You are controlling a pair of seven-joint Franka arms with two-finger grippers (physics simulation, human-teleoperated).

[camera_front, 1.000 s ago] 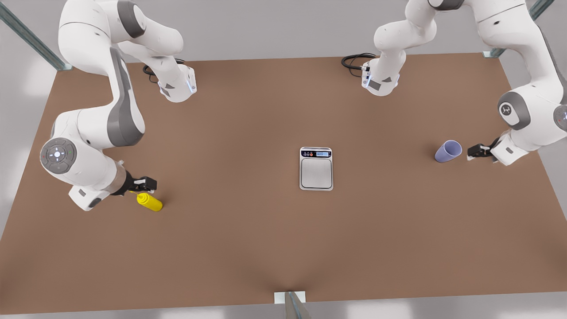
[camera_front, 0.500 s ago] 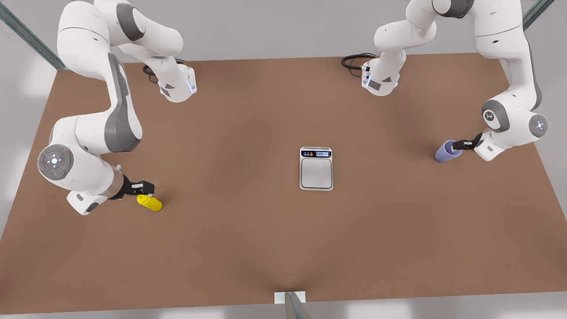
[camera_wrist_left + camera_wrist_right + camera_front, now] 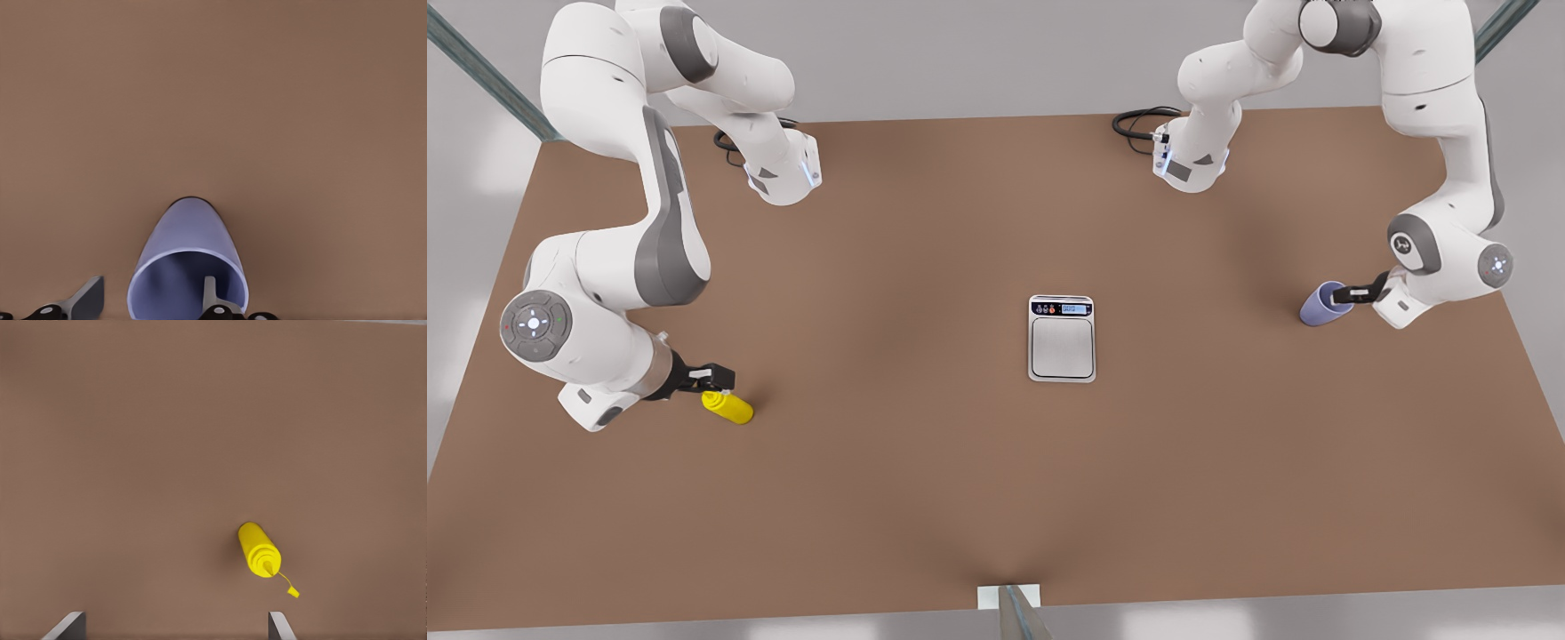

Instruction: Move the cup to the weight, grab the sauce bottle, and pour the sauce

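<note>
The lavender cup [image 3: 1320, 307] stands at the front view's right, well apart from the weight [image 3: 1062, 338] at the table's middle. My left gripper [image 3: 1347, 292] is open at the cup's rim. In the left wrist view one finger [image 3: 209, 293] reaches inside the cup [image 3: 190, 233] and the other finger [image 3: 87, 300] is outside, so they straddle its wall. The yellow sauce bottle [image 3: 729, 407] stands at the front view's left. My right gripper [image 3: 719, 375] hovers open at its top. In the right wrist view the sauce bottle [image 3: 259, 550] and its nozzle sit ahead of the wide-spread fingers [image 3: 280, 625].
Both arm bases [image 3: 783, 173] [image 3: 1192, 160] stand at the table's back edge, with a black cable [image 3: 1138, 120] beside the one on the right. A metal bracket [image 3: 1009, 597] sits at the front edge. Bare brown tabletop [image 3: 925, 462] surrounds the weight.
My left gripper has travelled toward the cup from the front view's right and now has a finger in its mouth. My right gripper shifted slightly beside the bottle. Cup, bottle and weight stayed put.
</note>
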